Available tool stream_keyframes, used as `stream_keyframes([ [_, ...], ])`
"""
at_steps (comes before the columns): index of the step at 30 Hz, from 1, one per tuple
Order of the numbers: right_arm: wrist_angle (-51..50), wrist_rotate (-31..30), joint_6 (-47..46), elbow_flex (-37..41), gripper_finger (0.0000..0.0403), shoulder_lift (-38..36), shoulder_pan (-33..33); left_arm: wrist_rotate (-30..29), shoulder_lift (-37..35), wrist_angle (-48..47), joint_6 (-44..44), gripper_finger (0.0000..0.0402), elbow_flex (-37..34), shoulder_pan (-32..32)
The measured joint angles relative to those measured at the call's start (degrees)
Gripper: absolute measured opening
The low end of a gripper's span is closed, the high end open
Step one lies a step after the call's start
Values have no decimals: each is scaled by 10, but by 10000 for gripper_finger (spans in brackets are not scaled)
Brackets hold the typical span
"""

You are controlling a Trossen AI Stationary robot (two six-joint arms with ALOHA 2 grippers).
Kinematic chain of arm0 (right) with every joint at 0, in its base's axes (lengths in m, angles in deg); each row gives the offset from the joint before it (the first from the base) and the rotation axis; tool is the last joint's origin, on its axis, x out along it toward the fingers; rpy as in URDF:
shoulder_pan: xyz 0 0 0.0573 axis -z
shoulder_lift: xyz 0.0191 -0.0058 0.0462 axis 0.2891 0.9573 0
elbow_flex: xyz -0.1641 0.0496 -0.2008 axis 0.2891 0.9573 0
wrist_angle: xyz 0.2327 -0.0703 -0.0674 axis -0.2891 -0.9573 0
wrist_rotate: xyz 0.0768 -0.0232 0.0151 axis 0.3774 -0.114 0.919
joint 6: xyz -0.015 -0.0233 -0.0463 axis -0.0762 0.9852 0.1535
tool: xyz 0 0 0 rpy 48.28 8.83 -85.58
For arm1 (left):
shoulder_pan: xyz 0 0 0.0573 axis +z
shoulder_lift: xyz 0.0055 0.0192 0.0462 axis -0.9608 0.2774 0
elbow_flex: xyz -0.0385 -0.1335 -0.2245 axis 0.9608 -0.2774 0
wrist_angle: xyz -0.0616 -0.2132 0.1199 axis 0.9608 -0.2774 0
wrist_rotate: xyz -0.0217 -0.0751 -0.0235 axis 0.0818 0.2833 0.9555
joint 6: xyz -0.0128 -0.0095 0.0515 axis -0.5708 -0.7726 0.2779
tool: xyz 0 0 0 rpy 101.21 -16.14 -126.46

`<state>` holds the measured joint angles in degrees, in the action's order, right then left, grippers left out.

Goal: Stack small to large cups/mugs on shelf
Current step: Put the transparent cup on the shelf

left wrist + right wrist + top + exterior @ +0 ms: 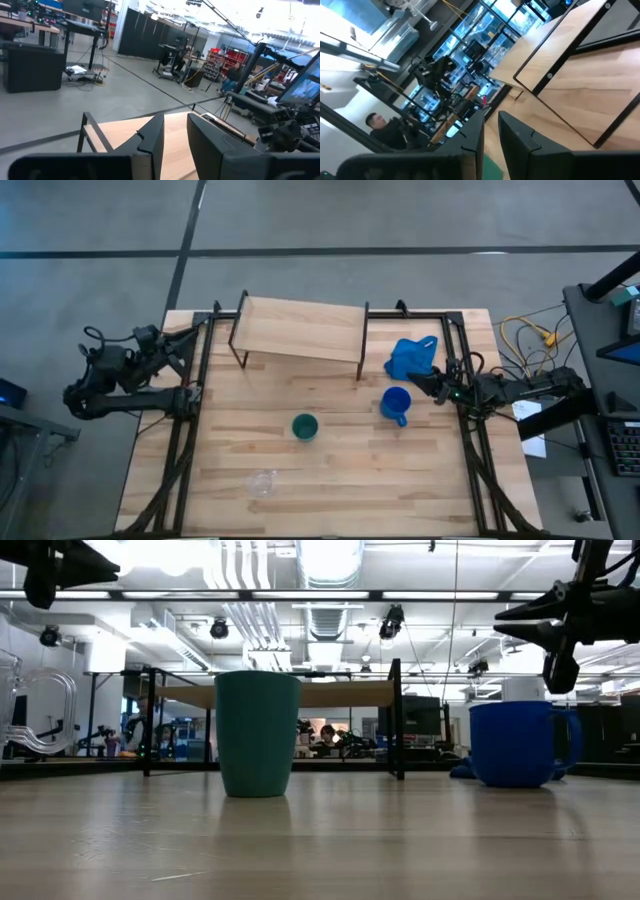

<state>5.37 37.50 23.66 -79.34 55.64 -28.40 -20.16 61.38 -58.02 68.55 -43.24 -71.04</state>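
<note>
At the right edge of the bench [330, 480], the right gripper [415, 377] hangs above the boards with its fingers slightly parted and nothing between them, poised just beside the bright blue mug [395, 404] and close to the crumpled blue cloth [411, 356]. Seen from table height, that gripper [510, 620] sits higher than the mug's [518, 744] rim and off to one side, so no contact is made. The mug stands upright, its handle on the side facing the bench's front edge. Toward the middle of the bench stands the dark green cup [305, 426], also upright, and nearer the front edge the tiny clear glass cup [262, 482] sits alone, well apart from both. Along the far side, the shelf [300, 328] carries nothing yet. Over the bench's left rim, the left gripper [175, 348] waits with its fingers a little apart, holding nothing, well clear of every vessel.

Judging by position, the step in hand is a grasp on the blue mug. Doing it well likely means dropping straight down with one finger inside the rim and one outside, on the wall away from the handle, then closing firmly before lifting. Keeping clear of the cloth matters, since a snagged fold could drag or tip the mug. All three vessels remain to be placed.
</note>
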Motion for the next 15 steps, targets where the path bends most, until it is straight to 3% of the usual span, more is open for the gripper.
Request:
stream_keyframes([
  [15,-9,-17,12,0,52,0,0,0,1,13,-2,70,0,0],
])
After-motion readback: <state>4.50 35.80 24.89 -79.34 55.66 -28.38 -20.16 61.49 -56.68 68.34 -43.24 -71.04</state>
